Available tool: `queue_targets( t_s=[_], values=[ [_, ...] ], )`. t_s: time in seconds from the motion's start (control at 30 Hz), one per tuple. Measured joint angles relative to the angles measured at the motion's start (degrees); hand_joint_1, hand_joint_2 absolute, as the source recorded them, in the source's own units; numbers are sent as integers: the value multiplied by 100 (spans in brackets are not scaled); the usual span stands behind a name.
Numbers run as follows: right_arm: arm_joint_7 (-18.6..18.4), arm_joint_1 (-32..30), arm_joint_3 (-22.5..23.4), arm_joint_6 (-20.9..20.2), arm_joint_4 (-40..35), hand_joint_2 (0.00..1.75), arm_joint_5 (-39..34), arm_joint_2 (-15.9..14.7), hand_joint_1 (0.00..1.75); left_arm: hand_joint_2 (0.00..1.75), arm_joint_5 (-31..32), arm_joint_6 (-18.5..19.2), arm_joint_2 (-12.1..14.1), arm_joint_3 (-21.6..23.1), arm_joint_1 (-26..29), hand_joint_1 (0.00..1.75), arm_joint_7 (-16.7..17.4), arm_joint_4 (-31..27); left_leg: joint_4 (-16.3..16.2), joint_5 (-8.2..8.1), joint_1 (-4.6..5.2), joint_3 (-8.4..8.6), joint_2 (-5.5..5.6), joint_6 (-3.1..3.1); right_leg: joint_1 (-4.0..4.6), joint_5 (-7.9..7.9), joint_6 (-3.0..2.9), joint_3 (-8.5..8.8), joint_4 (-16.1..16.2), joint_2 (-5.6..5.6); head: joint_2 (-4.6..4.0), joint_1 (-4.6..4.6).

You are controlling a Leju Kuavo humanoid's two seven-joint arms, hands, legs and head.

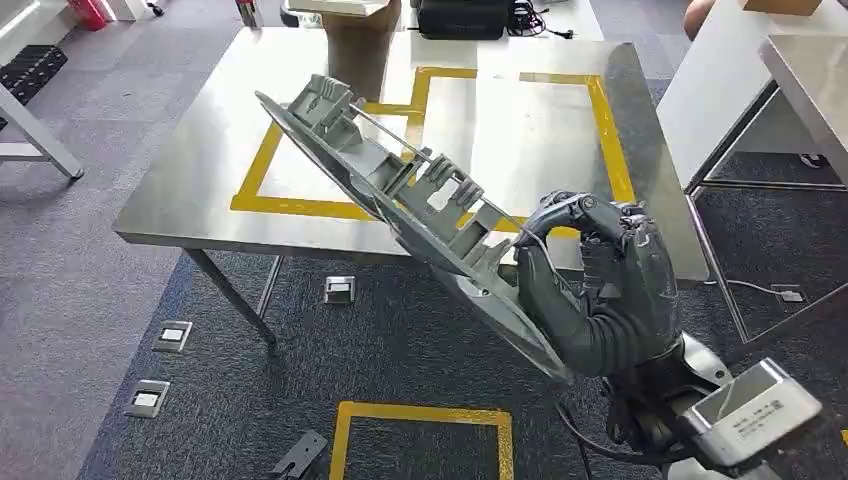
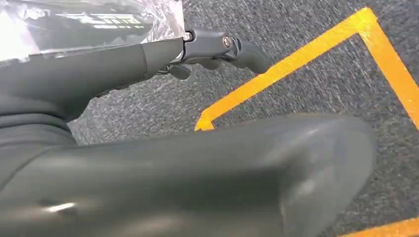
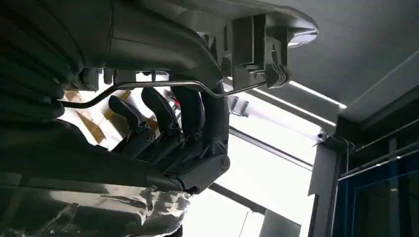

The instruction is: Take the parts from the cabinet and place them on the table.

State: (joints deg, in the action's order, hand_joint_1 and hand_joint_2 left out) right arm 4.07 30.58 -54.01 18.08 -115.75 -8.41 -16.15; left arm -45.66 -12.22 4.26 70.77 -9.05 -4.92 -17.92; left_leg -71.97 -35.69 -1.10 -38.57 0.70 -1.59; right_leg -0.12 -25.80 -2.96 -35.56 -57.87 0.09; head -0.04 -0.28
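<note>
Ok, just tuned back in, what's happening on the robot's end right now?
The right hand grips a long grey plastic part by its lower end, holding it tilted in the air over the near edge of the steel table. The part's upper end reaches over the yellow tape rectangle on the tabletop, but it is not set down yet. The left hand holds nothing and hangs over the carpeted floor with its fingers nearly straight.

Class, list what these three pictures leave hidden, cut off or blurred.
- Head view: the grey plastic part covers the table's near edge; its lower end is behind the right hand.
- Left wrist view: the left hand's other fingers are mostly hidden by its front finger; its thumb is blurred.
- Right wrist view: the part runs past the picture's edge.
</note>
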Motion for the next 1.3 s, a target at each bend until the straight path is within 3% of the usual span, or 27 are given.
queue_targets(
  t_s=[0.03, 0.07, 0.1, 0.17, 0.23, 0.27, 0.33, 0.4, 0.43, 0.5, 0.53, 0.57, 0.63, 0.67, 0.7, 0.73, 0.83, 0.9, 0.93, 1.0, 1.03, 1.07, 1.1, 1.13, 1.2, 1.27, 1.3],
  values=[
    [0, 0, -2, 0, 0, 175, 2, 0, 175, 175, 0, 0, 4, 0, 15, 0, 0, 0, -294, -54, 0, -168, 0, -19, 0, -16, 5, 7, -10, 5, 0, -4],
    [0, -7, -2, 0, 2, 175, 0, 0, 175, 175, -2, 0, 9, -2, 23, 0, 4, 0, -307, 42, -5, -205, -1, -31, -3, -36, 13, 21, -22, 14, 0, -20],
    [-2, -20, -2, 0, 2, 175, 0, 0, 175, 175, -2, 0, 15, -2, 22, 0, 4, 0, -77, 265, -13, -133, -4, -42, -10, -63, 28, 38, -43, 23, 0, -29],
    [-2, -25, -2, 0, 2, 175, 2, 0, 175, 175, -2, 0, 17, -4, 18, 0, 4, 0, 801, 819, -26, 231, -10, -52, -31, -137, 76, 86, -106, 31, 0, -35],
    [4, -22, 0, 4, 2, 175, 0, 0, 175, 175, 0, 0, 9, -4, 20, 0, 4, 0, 1133, 805, 0, 376, 2, -21, 8, -197, 145, 63, -190, 38, 0, -59],
    [9, -29, 4, 7, -2, 175, 0, 0, 175, 175, 0, 0, 11, -4, 4, 0, 9, 0, 1189, 707, 4, 444, -3, 63, 7, -181, 180, 18, -190, 42, 0, -70],
    [7, -37, 4, 9, 2, 175, -4, 0, 175, 175, 0, -2, 11, -4, 25, 0, 13, 0, 1182, 721, 21, 410, 7, 117, -2, -165, 222, 19, -165, 30, 0, -37],
    [9, -31, 11, 11, 0, 175, -4, -2, 175, 175, 2, -4, 4, -9, 21, 0, 9, 0, 1227, 740, -31, 445, 5, 183, -6, -261, 293, -9, -254, 25, 0, -22],
    [11, -25, 22, 11, 0, 175, -4, -2, 175, 175, 2, -9, 11, -13, 14, 0, 7, 0, 1227, 729, -31, 447, 4, 218, -16, -410, 318, -147, -527, 21, 0, 19],
    [15, -38, 39, 11, 0, 175, -4, -2, 175, 175, 2, -11, 11, -17, 11, 0, 2, 0, 1226, 715, -27, 451, 2, 241, -33, -766, 348, -618, -1407, 18, 0, 48],
    [17, -41, 42, 11, 0, 175, -4, -2, 175, 175, 2, -11, 13, -17, 15, 0, 2, 0, 1225, 707, -16, 454, 1, 250, -33, -866, 354, -860, -1816, 18, 0, 52],
    [15, -48, 42, 11, 2, 175, -7, -4, 175, 175, 2, -11, 13, -17, 22, 0, 2, 0, 1225, 697, -11, 470, 1, 262, -33, -791, 345, -962, -1934, 18, 0, 55],
    [13, -52, 42, 11, 2, 175, -7, -4, 175, 175, 2, -11, 9, -20, 19, 0, 2, 0, 1225, 664, 4, 522, 16, 260, -24, -322, 284, -769, -1390, 19, 0, 68],
    [15, -50, 46, 11, 2, 175, -7, -4, 175, 175, 2, -11, 7, -22, 17, 0, 2, 0, 1226, 638, 13, 563, 28, 252, -10, -18, 229, -532, -850, 20, 0, 70],
    [15, -45, 53, 11, 0, 175, -7, -4, 175, 175, 2, -11, 4, -30, 15, 0, 0, 0, 1227, 612, 18, 598, 30, 240, 13, 168, 170, -332, -374, 20, 0, 74],
    [17, -44, 61, 9, 2, 175, -7, -4, 175, 175, 0, -9, -11, -42, 14, 0, -2, 0, 1241, 600, 45, 582, 28, 209, 45, 56, 132, -241, -318, 12, -2, 65],
    [20, -31, 81, 9, 0, 175, -9, -2, 175, 175, 2, -2, -9, -77, 13, 0, 0, 0, 1276, 598, 7, 585, 15, 110, 77, 3, 100, -221, -197, 30, 0, 85],
    [15, -35, 90, 9, -2, 175, -7, 0, 175, 175, 0, -9, -2, -96, 10, 0, 0, 0, 1259, 521, 8, 609, 13, 61, 12, 44, 66, -106, -45, 17, 0, 74],
    [15, -29, 90, 9, 0, 175, -7, -2, 175, 175, 2, -7, -11, -98, 9, 0, -2, 0, 1103, 417, 16, 567, 1, 34, 13, 36, 46, -46, 4, 9, -2, 51],
    [20, -30, 90, 9, 0, 175, -9, 0, 175, 175, 2, -7, -7, -101, 6, 0, 0, 0, 280, 46, 7, 182, -2, 2, 12, 15, 9, -7, 5, -1, 0, 0],
    [20, -32, 87, 9, 2, 175, -7, 0, 175, 175, 0, -7, 0, -103, 16, 0, 0, 0, -94, -54, 8, -21, -3, -17, 13, -5, 2, 1, -5, 1, 0, 2],
    [17, -34, 87, 9, 2, 175, -9, 0, 175, 175, 0, -7, 2, -103, 28, 0, 0, 0, -261, -45, 8, -141, -3, -32, 13, -18, 5, 6, -17, 8, 0, -5],
    [13, -43, 87, 9, 2, 175, -7, 0, 175, 175, 0, -7, 4, -103, 32, 0, 0, 0, -180, 107, 4, -144, -3, -41, 10, -43, 12, 18, -33, 16, 0, -15],
    [13, -51, 87, 9, 2, 175, -7, 0, 175, 175, 0, -7, 7, -105, 27, 0, 0, 2, 120, 370, -2, -41, -5, -45, 4, -73, 27, 35, -56, 22, 0, -24],
    [13, -50, 90, 9, 2, 175, -7, 0, 175, 175, 0, -7, 13, -105, 24, 0, 0, 0, 1046, 880, -13, 315, -11, -33, -6, -149, 75, 75, -123, 28, 0, -35],
    [13, -37, 90, 9, 2, 175, -9, 2, 175, 175, 0, -7, 13, -107, 12, 0, -2, 0, 1219, 735, 21, 462, -2, 31, 33, -180, 134, 29, -177, 40, 0, -44],
    [20, -39, 98, 11, 0, 175, -13, 0, 175, 175, 0, -2, 13, -107, 14, 0, 4, 0, 1198, 730, 28, 423, 0, 91, 32, -160, 164, 8, -171, 37, 0, -44]
  ],
)
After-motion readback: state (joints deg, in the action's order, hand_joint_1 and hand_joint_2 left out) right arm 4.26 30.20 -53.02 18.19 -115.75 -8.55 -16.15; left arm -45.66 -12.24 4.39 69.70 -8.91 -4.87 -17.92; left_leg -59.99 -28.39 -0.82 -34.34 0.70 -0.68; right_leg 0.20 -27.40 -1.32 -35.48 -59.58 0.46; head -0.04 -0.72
